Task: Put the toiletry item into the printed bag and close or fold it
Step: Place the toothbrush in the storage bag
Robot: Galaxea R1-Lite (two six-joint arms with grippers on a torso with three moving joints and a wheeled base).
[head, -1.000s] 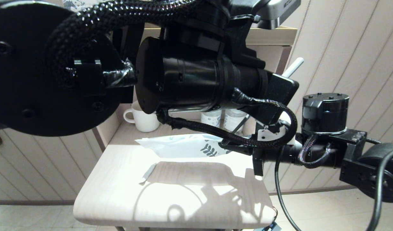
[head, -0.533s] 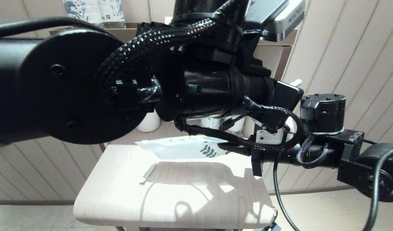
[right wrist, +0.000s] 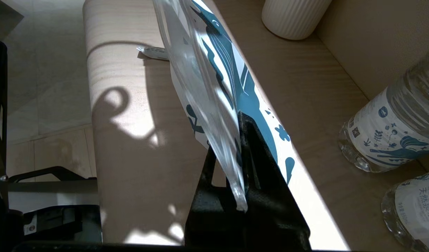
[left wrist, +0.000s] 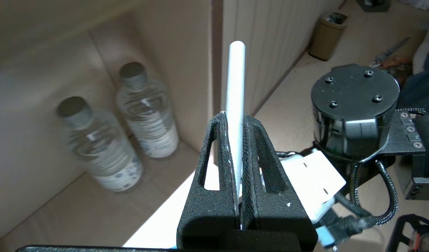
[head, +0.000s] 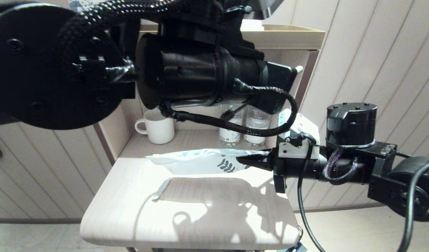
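- Above the pale wood-grain surface (head: 123, 206), my left pincer (left wrist: 235, 140) is clamped on the long, slim pale grey toothbrush (left wrist: 235, 87), its handle sticking out past my fingertips
- Out at the surface's right edge, my right pincer (head: 249, 161) grips the flat white crinkly pouch with teal leaf print (head: 200, 162) by its printed end, held off the surface
- Beyond stand a white ribbed mug (head: 158, 129) and two clear water bottles (left wrist: 130, 119)
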